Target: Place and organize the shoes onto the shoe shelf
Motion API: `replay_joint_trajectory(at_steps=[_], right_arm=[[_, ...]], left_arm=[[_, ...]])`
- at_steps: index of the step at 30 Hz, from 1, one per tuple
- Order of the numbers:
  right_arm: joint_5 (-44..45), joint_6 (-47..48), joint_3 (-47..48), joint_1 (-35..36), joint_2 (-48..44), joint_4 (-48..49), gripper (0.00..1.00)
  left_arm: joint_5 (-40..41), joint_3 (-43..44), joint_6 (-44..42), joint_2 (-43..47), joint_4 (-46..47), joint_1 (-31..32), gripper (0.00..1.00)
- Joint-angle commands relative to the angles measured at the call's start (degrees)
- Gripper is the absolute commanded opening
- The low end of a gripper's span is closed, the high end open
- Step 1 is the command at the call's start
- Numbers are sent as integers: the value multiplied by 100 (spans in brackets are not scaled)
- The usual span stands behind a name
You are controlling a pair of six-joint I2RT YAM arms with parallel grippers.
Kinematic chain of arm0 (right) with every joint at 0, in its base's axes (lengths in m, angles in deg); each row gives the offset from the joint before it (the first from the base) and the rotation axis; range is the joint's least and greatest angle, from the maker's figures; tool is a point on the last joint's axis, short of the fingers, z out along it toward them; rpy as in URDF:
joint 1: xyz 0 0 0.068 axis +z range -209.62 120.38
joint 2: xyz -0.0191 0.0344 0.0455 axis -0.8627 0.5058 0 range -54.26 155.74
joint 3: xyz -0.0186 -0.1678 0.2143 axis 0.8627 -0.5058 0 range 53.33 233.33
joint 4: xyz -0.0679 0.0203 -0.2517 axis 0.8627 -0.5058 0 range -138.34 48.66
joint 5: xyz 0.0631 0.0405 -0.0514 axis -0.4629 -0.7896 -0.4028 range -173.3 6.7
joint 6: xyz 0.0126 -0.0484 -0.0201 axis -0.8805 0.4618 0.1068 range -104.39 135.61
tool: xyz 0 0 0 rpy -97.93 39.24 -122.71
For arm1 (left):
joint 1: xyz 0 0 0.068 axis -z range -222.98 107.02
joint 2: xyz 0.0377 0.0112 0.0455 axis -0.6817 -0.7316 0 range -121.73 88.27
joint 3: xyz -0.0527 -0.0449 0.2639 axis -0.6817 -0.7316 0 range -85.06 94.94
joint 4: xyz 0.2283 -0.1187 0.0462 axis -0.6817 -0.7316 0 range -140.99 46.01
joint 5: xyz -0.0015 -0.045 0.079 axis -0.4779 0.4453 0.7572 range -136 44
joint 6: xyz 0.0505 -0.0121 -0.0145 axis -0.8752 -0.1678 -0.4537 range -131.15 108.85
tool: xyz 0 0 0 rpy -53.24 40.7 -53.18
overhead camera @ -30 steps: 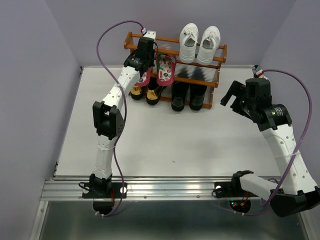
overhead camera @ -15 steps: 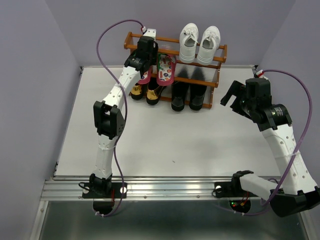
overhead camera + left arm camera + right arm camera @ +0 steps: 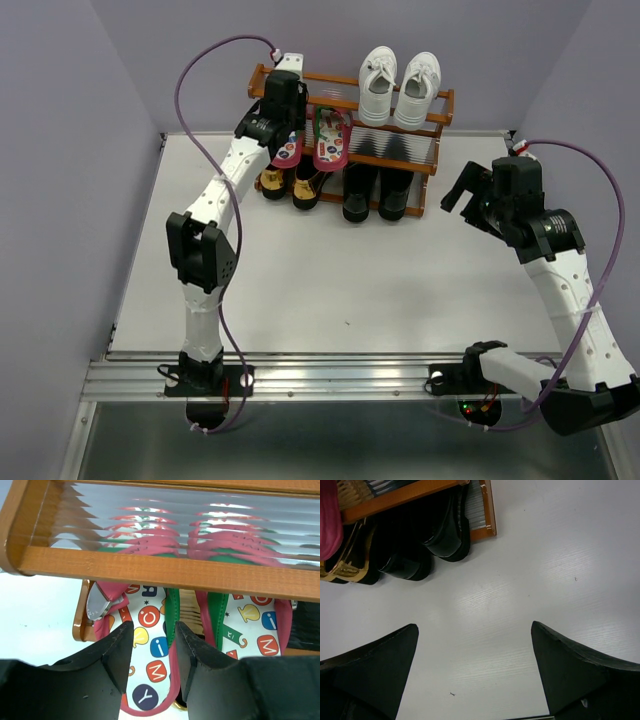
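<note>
left wrist: flip-flop point(image 3: 152, 640) reads perhaps c-i-m-y

Top camera looks down over the whole desk point(image 3: 330, 260); left wrist faces the shoe shelf point(image 3: 410, 164) closely — right wrist, farther, shares its corner.

Two slim robot arms, the left arm point(image 3: 222, 190) and the right arm point(image 3: 565, 290), have white shells, black joints and black bases. A purple cable point(image 3: 180, 95) loops off each. The fingers point(image 3: 112, 655) are matte black blunt wedges.
</note>
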Motion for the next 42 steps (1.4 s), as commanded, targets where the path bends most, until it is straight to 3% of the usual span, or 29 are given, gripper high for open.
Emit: replay_joint_trajectory(at_steps=[1, 22, 23, 25, 29, 42], right_arm=[[-115, -30, 24, -12, -125, 67, 100], [-27, 23, 77, -12, -46, 58, 100], [-27, 23, 77, -12, -46, 50, 100], [-27, 23, 68, -12, -28, 58, 100], [-19, 14, 60, -12, -10, 85, 100], [-27, -3, 51, -12, 7, 76, 100]], left_arm=[[117, -254, 58, 406, 275, 51, 49], [178, 256, -100, -604, 574, 51, 49], [187, 264, -118, -631, 583, 51, 47], [239, 308, -144, -683, 574, 51, 34], [345, 396, -197, -701, 583, 51, 0], [108, 142, -1181, -499, 1339, 166, 0]])
